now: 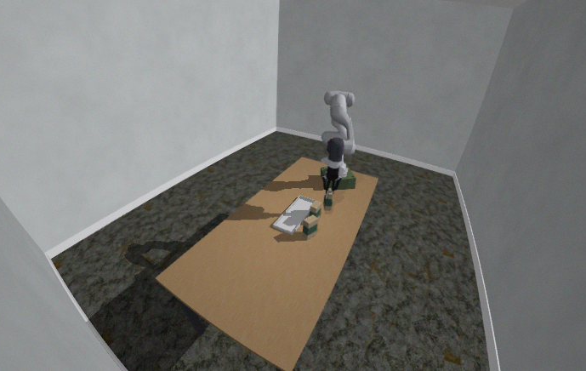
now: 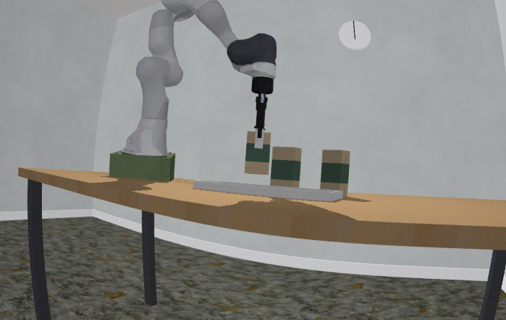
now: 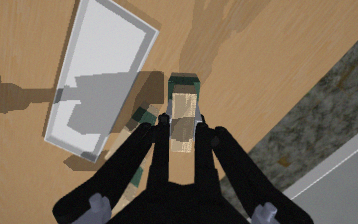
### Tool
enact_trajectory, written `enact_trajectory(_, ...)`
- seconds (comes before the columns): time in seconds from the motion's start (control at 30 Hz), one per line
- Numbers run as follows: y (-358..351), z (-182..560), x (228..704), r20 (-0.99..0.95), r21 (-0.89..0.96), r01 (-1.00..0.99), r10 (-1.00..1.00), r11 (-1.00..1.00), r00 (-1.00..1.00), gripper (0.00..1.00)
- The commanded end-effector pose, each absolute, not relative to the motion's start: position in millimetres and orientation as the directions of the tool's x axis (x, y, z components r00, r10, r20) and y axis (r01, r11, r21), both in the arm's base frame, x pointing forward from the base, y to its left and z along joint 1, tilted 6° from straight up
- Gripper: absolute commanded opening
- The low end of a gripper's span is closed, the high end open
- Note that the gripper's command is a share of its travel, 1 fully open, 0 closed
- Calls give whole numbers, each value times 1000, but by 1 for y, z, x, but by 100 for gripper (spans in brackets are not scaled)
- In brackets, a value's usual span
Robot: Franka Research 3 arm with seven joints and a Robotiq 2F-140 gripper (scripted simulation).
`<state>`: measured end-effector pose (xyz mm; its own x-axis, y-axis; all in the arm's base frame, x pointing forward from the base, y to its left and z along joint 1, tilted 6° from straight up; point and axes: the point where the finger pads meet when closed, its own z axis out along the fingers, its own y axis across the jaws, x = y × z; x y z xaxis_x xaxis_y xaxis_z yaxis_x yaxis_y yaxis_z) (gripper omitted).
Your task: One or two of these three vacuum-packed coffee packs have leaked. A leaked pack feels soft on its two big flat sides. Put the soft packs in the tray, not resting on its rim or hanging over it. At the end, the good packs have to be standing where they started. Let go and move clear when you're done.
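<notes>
Three tan coffee packs with a dark green band are on show. My gripper [image 2: 259, 141] is shut on the top of the pack nearest the robot base [image 2: 257, 153] and holds it upright, clear above the table. In the wrist view this pack [image 3: 184, 117] sits between my fingers. It also shows in the top view [image 1: 327, 201]. The middle pack [image 2: 285, 166] and the far pack [image 2: 334, 167] stand upright on the table behind the flat grey-white tray [image 2: 267, 189]. The tray [image 3: 100, 75] lies to the left of the held pack, apart from it.
The green robot base block [image 2: 142, 166] stands at the table's far end in the top view. The table edge [image 3: 290, 100] runs close to the right of the held pack, with the floor beyond it.
</notes>
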<state>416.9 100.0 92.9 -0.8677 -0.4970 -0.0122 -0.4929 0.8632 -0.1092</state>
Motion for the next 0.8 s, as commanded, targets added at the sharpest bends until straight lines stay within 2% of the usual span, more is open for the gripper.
enact_trajectory(0.0, 100, 95, 418, -14, -109, -500, -504, 859, -863, 23)
enact_trajectory(0.27, 79, 97, 419, -14, -109, -500, -504, 859, -863, 23)
enact_trajectory(0.77, -6, 105, 421, -14, -109, -500, -504, 859, -863, 23)
